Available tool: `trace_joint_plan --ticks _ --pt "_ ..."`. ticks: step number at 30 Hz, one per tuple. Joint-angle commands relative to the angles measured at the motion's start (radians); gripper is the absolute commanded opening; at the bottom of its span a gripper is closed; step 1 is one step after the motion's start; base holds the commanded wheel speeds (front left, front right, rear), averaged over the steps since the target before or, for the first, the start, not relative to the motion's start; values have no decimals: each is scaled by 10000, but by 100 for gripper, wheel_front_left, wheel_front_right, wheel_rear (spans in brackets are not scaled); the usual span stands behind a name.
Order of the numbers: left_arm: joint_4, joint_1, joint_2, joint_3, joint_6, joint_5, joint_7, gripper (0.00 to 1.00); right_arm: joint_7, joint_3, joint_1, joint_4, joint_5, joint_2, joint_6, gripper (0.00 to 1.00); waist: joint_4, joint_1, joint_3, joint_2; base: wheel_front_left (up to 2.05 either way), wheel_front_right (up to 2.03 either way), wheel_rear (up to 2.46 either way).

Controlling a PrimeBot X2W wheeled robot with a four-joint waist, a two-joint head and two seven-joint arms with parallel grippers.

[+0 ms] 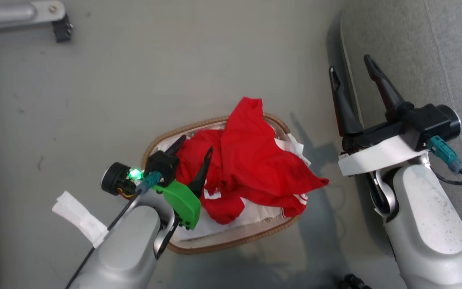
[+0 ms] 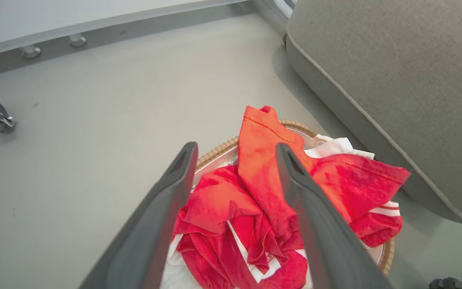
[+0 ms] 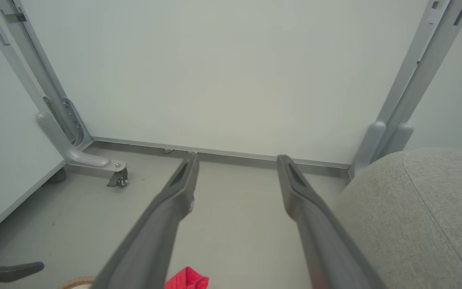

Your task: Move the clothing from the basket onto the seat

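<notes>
One grey seat [image 1: 415, 48] takes up the right side, its edge near the basket [image 1: 231, 241], which stands on the floor [image 1: 134, 80]. Red clothing [image 1: 251, 160] is heaped in the basket, with one fold sticking up past the far rim and another draped over the rim on the seat's side. The left gripper [image 1: 196, 143] hangs over the heap, jaws spread wide with nothing clamped; whether it touches cloth is unclear. The right gripper [image 1: 350, 64] is at the seat's edge, jaws wide and empty.

Clothing [image 1: 251, 160] in basket [image 1: 231, 239] on floor, seat [image 1: 415, 48] just right.
</notes>
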Motion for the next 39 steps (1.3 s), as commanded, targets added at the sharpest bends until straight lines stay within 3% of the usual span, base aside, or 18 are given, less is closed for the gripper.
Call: trace_joint_plan --ticks 1,16,27,28,29,39 --pt "242 -424 68 -141 -25 -171 4 100 -42 6 -284 -145 30 24 -6 100 -696 -3 1401 34 0 0 0" --pt "2778 -2498 -311 -2247 -26 -1845 4 100 -41 103 -905 -497 434 83 -6 100 -1110 -3 3130 34 0 0 0" --pt "3595 -2741 -455 -3673 -26 -3120 64 98 -41 81 -771 -280 657 79 -6 100 -1229 -3 3240 34 0 0 0" --pt "3517 -2765 -455 -3880 -26 -3223 68 34 -41 46 -764 -237 639 78 -6 100 -1201 -3 3210 34 0 0 0" --pt "3471 -2799 -444 -4005 -26 -3333 60 0 -41 30 -774 -209 614 77 -6 100 -1172 -3 3176 34 0 0 0" --pt "2691 -2562 57 -4584 -27 -3820 -17 0 -31 -17 -640 140 371 70 -6 100 -687 -3 1911 34 0 0 0"
